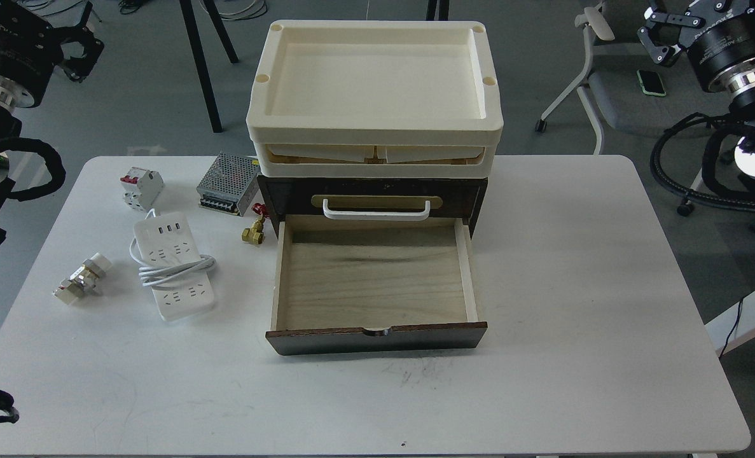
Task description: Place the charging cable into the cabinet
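The charging cable (172,266) is a white power strip with its cord coiled around the middle, lying on the table left of the cabinet. The cabinet (377,191) is a dark-brown wooden chest. Its lower pale-wood drawer (373,280) is pulled out toward me and holds nothing. A white handle (376,210) sits on the closed drawer above it. My left gripper (83,53) hangs open off the table at the upper left, far from the cable. My right gripper (658,37) hangs open at the upper right, also off the table.
A cream plastic tray stack (374,137) rests on the cabinet. Left of the cabinet lie a perforated metal power-supply box (229,183), a white circuit breaker (142,187), a brass valve (254,232) and a metal fitting (82,278). A chair (612,95) stands behind the white table (606,286).
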You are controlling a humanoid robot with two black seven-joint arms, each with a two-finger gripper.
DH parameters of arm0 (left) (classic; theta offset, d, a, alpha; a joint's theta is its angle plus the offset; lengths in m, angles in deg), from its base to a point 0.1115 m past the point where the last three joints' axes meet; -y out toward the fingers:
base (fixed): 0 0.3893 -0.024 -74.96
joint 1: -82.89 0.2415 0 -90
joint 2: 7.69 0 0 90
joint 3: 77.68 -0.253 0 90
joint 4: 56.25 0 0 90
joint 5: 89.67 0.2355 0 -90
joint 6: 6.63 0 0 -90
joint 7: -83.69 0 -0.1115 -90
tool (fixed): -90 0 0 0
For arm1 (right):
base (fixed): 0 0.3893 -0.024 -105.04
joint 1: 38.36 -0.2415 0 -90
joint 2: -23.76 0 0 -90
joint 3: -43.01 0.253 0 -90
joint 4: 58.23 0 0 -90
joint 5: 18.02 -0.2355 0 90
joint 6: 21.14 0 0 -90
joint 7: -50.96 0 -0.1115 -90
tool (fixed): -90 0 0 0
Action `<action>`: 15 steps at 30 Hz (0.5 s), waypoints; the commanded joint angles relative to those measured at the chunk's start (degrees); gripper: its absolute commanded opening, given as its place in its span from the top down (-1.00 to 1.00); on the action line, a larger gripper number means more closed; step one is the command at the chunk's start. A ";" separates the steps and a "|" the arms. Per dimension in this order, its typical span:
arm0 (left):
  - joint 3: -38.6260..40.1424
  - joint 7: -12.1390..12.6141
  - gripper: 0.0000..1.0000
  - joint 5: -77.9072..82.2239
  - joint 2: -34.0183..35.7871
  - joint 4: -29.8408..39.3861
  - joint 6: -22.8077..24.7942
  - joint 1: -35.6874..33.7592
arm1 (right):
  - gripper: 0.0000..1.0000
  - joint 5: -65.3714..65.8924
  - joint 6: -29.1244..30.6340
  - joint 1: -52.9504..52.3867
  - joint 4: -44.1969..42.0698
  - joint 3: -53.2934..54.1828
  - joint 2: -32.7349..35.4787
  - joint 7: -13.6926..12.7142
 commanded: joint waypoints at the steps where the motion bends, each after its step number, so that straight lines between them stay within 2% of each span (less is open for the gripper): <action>1: 0.02 -0.08 -1.00 -0.04 -0.42 -0.03 0.00 0.09 | -1.00 0.01 0.00 0.19 0.18 0.25 0.20 0.00; 5: 0.63 0.09 -1.00 -0.56 0.19 -0.21 0.00 -0.17 | -1.00 -0.07 0.00 0.28 0.27 0.42 0.20 0.00; 8: 3.08 0.01 -1.00 -2.58 -0.50 -3.36 0.00 0.09 | -1.00 -0.07 0.00 0.37 0.27 0.42 0.47 0.00; 11: 5.55 -0.43 -1.00 -3.73 -4.88 -3.46 0.00 0.26 | -1.00 -0.07 0.00 0.28 0.79 0.34 1.43 0.00; 12: 6.69 -1.48 -1.00 -3.73 -6.12 -3.20 0.00 0.35 | -1.00 -0.07 0.00 0.28 0.97 0.34 1.78 0.00; 15: 12.48 -6.83 -1.00 -3.64 -7.71 -1.62 0.00 2.36 | -1.00 -0.07 0.00 0.28 2.20 0.42 3.01 0.00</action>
